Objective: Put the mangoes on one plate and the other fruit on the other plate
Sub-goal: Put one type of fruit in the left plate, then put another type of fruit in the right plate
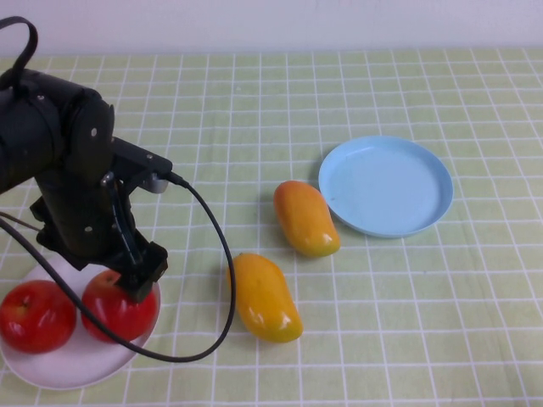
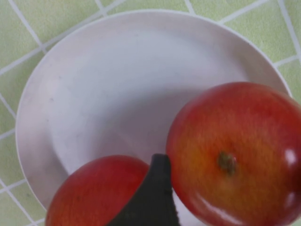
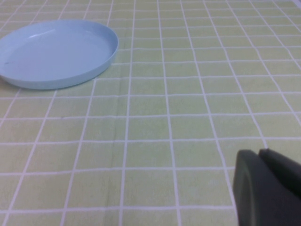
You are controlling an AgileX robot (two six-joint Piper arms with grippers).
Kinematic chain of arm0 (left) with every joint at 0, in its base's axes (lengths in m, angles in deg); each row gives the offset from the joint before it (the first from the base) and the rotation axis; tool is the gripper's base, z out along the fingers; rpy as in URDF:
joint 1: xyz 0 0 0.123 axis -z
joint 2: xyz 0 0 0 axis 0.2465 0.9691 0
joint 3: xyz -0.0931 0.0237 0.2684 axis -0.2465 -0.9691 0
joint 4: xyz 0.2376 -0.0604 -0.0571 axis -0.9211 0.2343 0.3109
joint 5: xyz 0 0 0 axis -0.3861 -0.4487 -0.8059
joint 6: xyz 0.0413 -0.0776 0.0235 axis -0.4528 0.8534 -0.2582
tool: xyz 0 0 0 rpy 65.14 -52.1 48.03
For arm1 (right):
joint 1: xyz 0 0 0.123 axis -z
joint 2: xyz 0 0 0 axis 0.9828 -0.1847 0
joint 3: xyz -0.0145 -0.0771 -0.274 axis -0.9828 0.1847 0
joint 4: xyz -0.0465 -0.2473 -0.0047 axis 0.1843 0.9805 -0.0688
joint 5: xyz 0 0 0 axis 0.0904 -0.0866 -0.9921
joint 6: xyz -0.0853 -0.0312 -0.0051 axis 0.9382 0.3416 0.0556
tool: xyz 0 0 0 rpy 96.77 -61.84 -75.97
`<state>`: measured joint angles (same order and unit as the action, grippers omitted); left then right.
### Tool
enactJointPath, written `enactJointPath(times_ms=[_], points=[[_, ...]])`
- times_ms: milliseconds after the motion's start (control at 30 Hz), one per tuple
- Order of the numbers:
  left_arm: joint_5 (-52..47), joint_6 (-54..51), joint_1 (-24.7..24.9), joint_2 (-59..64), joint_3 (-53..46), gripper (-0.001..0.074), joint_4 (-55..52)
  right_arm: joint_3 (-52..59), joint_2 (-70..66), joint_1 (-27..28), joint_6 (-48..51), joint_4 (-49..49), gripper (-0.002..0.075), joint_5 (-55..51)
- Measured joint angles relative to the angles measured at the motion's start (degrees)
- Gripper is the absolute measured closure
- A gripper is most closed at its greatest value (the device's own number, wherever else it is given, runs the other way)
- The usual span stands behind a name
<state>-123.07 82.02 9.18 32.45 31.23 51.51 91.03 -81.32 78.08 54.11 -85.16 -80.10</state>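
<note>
Two red apples are on the white plate (image 1: 72,366) at the near left: both lie free, and my left gripper (image 1: 136,275) is open above one of them. In the left wrist view, one dark finger (image 2: 153,197) shows between the two apples (image 2: 94,193). Two orange-yellow mangoes (image 1: 305,218) (image 1: 265,297) lie on the cloth mid-table. The light blue plate (image 1: 386,185) is bare. My right gripper (image 3: 259,160) is shut, low over the cloth, away from the blue plate (image 3: 56,52).
A green checked cloth (image 1: 424,322) covers the table. The left arm's black cable (image 1: 219,254) loops down close to the nearer mango. The white wall edge runs along the far side.
</note>
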Motion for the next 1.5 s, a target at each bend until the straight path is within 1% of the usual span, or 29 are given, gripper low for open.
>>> enactJointPath(times_ms=[267, 400, 467, 500, 567, 600, 667, 700, 767, 800, 900, 1233, 1367, 1500], points=[[-0.08, 0.22, 0.24, -0.33, 0.0, 0.0067, 0.35, 0.0, 0.0, 0.0, 0.0, 0.0, 0.0743, 0.0], [3.23, 0.8, 2.75, -2.51, 0.73, 0.0067, 0.48, 0.0, 0.0, 0.0, 0.0, 0.0, 0.0742, 0.0], [5.03, 2.19, 4.1, -3.98, 1.22, 0.0085, 0.59, 0.0, 0.0, 0.0, 0.0, 0.0, 0.0742, 0.0], [6.01, 2.98, 4.76, -4.95, 1.21, 0.012, 0.59, 0.0, 0.0, 0.0, 0.0, 0.0, 0.0742, 0.0], [6.72, 3.73, 5.72, -7.01, 1.21, 0.0232, 0.94, 0.0, 0.0, 0.0, 0.0, 0.0, 0.0742, 0.0], [7.14, 3.85, 6.05, -7.66, 1.05, 0.0301, 1.14, 0.0, 0.0, 0.0, 0.0, 0.0, 0.0742, 0.0], [8.75, 4.08, 6.24, -10.4, -0.18, 0.0521, 1.7, 0.0, 0.0, 0.0, 0.0, 0.0, 0.0742, 0.0], [9.61, 4.22, 6.24, -11.93, -1.15, 0.0596, 1.69, 0.0, 0.0, 0.0, 0.0, 0.0, 0.0743, 0.0], [11.05, 4.59, 6.24, -15.05, -3.05, 0.0669, 1.69, 0.0, 0.0, 0.0, 0.0, 0.0, 0.0742, 0.0], [11.76, 4.84, 6.24, -16.58, -3.95, 0.0691, 1.58, 0.0, 0.0, 0.0, 0.0, 0.0, 0.0742, 0.0], [13.89, 6.21, 6.24, -22.69, -7.32, 0.072, 1.58, 0.0, 0.0, 0.0, 0.0, 0.0, 0.0742, 0.0], [17.19, 8.44, 6.24, -45.3, -21.01, 0.0731, 1.12, 0.0, 0.0, 0.0, 0.0, 0.0, 0.0743, 0.0], [16.26, 9.56, 6.24, -51.32, -26.2, 0.0731, -0.59, 0.0, 0.0, 0.0, 0.0, 0.0, 0.0742, 0.0], [13.93, 9.67, 6.24, -53.33, -27.4, 0.0731, -1.27, 0.0, 0.0, 0.0, 0.0, 0.0, 0.0742, 0.0]])
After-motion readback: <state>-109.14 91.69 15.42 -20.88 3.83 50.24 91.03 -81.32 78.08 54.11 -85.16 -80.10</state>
